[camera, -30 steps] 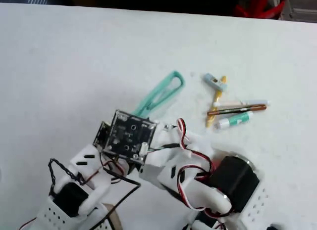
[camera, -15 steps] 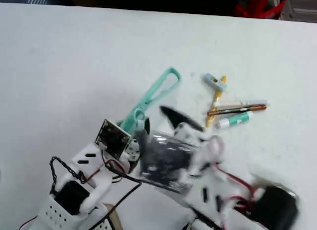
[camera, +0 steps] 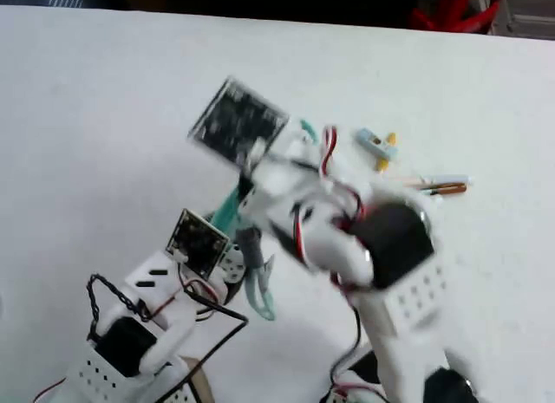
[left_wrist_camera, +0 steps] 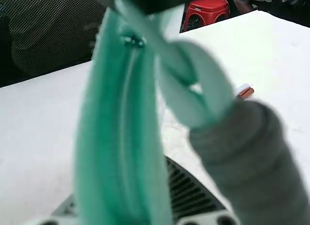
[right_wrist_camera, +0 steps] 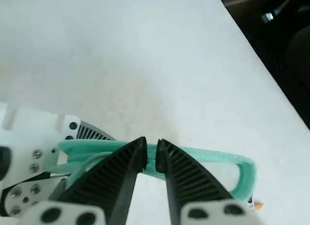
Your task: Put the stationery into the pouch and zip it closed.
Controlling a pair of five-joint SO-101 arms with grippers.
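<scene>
– High view: what lies on the counter [camera: 104,91]?

– A white counter with two robot arms coming up from its near edge. A slim teal pouch [camera: 225,214] runs slantwise between them. Loose stationery sits well apart from it toward the far right: a small pale blue item [camera: 373,142] touching a yellow pen [camera: 387,152], then a white pen [camera: 444,179] and a brown pen [camera: 448,189] lying side by side.

– Does anything block the view?

– Yes. The right arm [camera: 386,247] crosses over the middle, hiding much of the pouch and the near ends of the pens. Its square circuit board [camera: 238,121] sits beside the pouch's far tip.

– What is the left gripper [camera: 241,245] doing?

– It is clenched on the pouch's near part. A loop of teal fabric hangs below it. In the left wrist view the pouch [left_wrist_camera: 116,152] stands upright, very close, with a small metal zip pull [left_wrist_camera: 131,40] near its top.

– And the right gripper [right_wrist_camera: 151,146]?

– In the right wrist view it sits at the long edge of the pouch [right_wrist_camera: 208,155], which stretches sideways above the counter. Whether it pinches the fabric I cannot tell.

– Anything in the background?

– A red stool [left_wrist_camera: 208,9] and a dark mesh chair back [left_wrist_camera: 43,36] stand beyond the counter's far edge.
</scene>
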